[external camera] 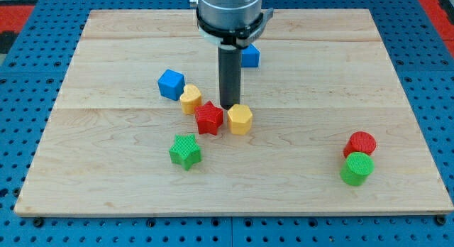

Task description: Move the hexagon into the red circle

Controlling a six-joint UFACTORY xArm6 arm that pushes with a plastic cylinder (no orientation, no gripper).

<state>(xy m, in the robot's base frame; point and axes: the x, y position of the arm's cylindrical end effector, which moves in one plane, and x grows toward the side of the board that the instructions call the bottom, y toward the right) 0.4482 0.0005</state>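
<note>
A: Nearest is the green cylinder [356, 168], touching the red cylinder [361, 143] just above it.

B: And the yellow hexagon [240, 119]?

A: Far left of the red cylinder; my tip [228, 107], a bare rod gripping nothing, touches its upper-left edge.

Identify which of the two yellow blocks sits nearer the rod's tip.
The yellow hexagon, just right of my tip. The other yellow block lies farther left, beside the blue cube.

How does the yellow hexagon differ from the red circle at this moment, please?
The yellow hexagon is six-sided; the red circle is round. The hexagon sits mid-board beside my tip; the circle lies far to the view's right, touching the green circle. Both look similar in size.
</note>
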